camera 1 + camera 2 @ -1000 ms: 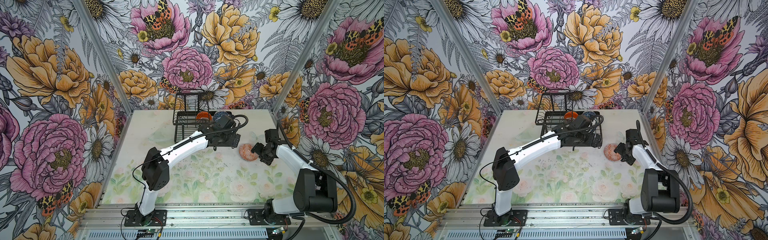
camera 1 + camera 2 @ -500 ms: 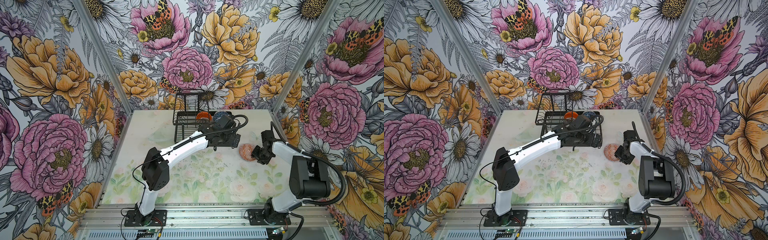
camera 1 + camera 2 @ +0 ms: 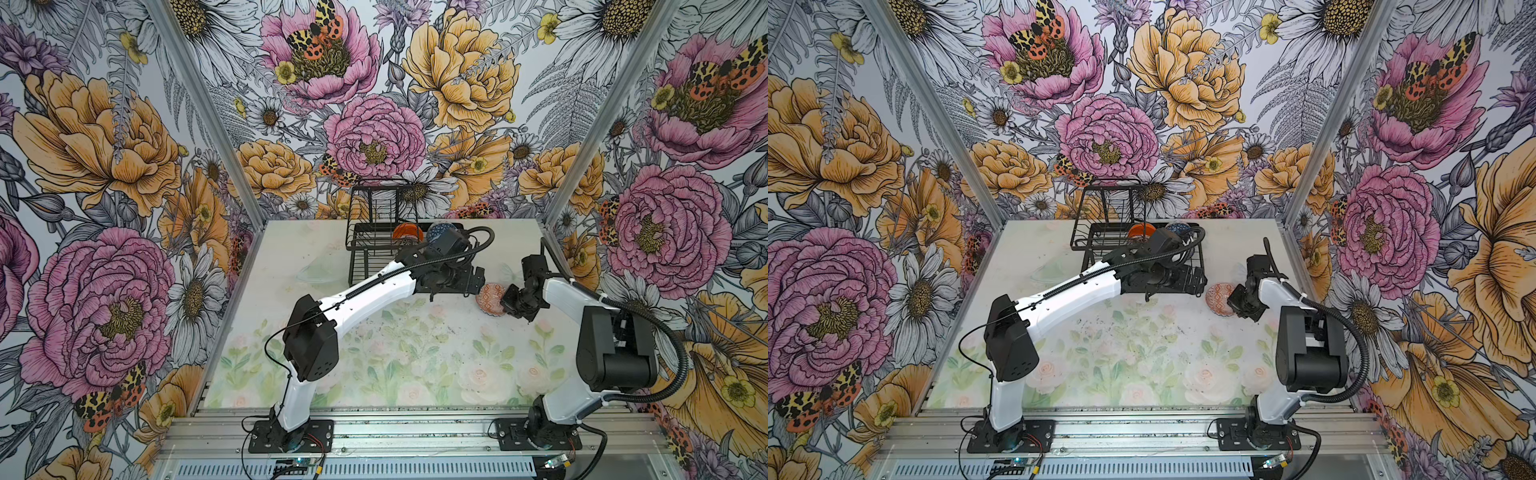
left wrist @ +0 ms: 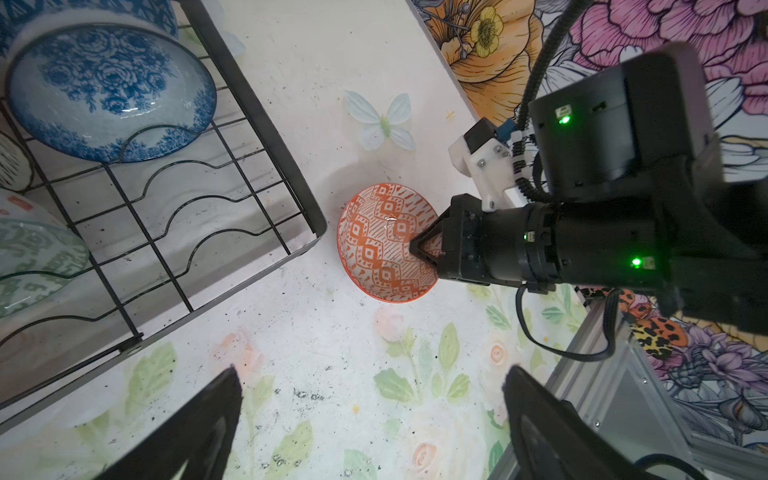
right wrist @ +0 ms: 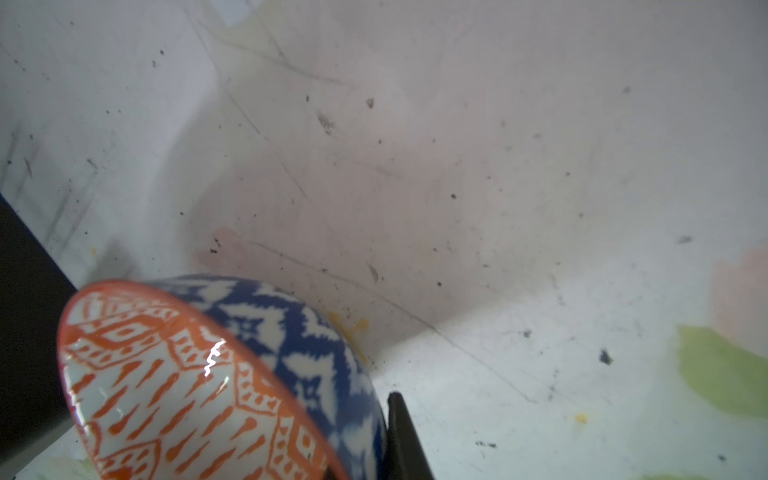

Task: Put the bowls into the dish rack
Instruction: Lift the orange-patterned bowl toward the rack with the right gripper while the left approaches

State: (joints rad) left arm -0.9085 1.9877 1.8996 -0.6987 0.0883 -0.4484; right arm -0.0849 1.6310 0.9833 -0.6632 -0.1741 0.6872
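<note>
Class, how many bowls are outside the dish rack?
1: the red-orange patterned bowl, beside a corner of the dish rack, rim pinched by the right gripper. The left arm hides some table; another may be hidden.

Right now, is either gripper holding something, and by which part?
The right gripper is shut on the red-orange patterned bowl, pinching its rim. The left gripper is open and holds nothing.

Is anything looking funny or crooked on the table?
Yes. The orange patterned bowl sits tipped up beside the dish rack, not flat, with the right gripper pinching its rim. Dark specks dirty the table.
</note>
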